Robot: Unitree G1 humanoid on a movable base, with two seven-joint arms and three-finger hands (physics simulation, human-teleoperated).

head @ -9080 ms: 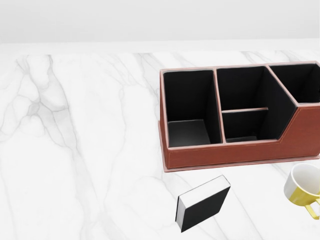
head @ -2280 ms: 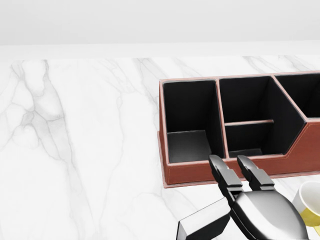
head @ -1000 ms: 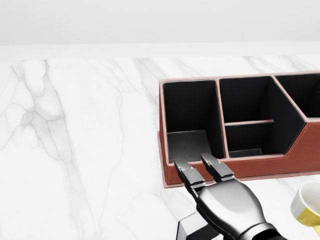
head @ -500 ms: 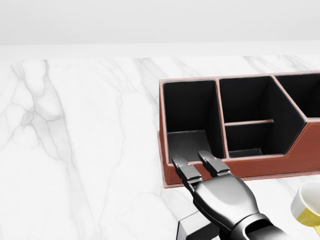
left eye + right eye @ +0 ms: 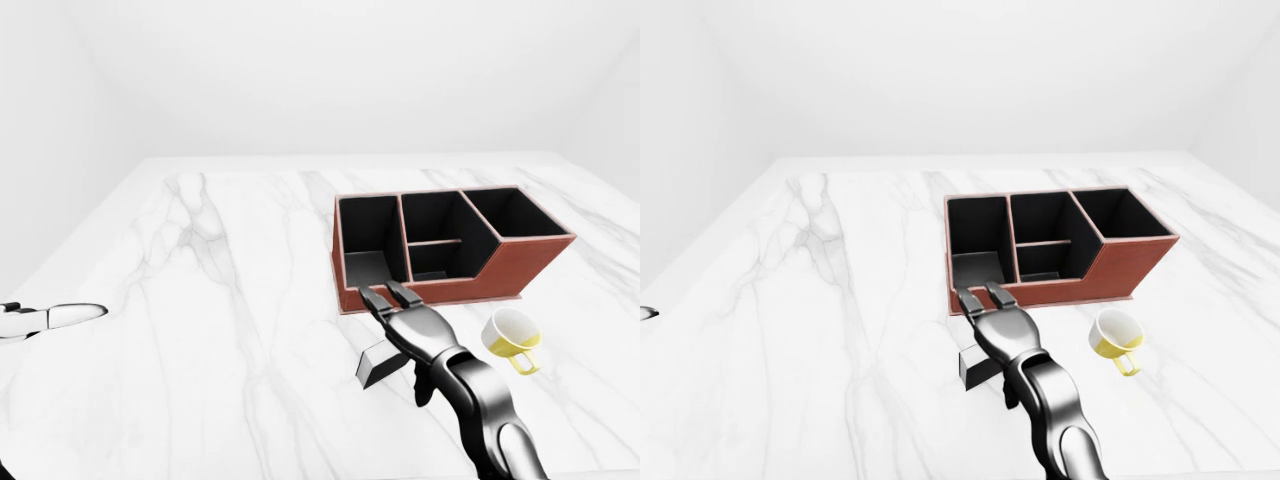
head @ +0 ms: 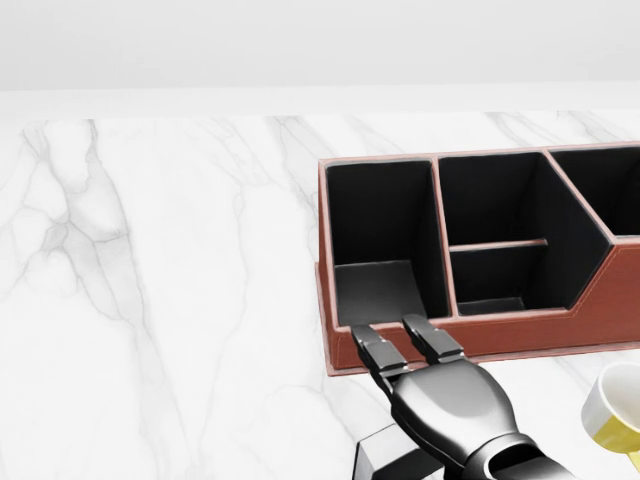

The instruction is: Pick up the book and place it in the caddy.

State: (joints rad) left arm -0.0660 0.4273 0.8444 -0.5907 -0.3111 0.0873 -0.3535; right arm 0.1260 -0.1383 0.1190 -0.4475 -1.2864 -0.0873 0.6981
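The right robot hand (image 5: 400, 318) lay over the book (image 5: 380, 364), fingers stretched out, not visibly clamped, seemingly lining up a grasp. The book sat on the worktop (image 5: 220, 330), just below the caddy (image 5: 445, 250).

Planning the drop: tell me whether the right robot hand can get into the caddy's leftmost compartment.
Probably yes. The right robot hand hovers at the caddy near wall, over the book; the leftmost compartment is open-topped and shows only its bare floor.

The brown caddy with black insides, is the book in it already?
No. The brown caddy is empty, and the black book lies on the marble table under the right hand.
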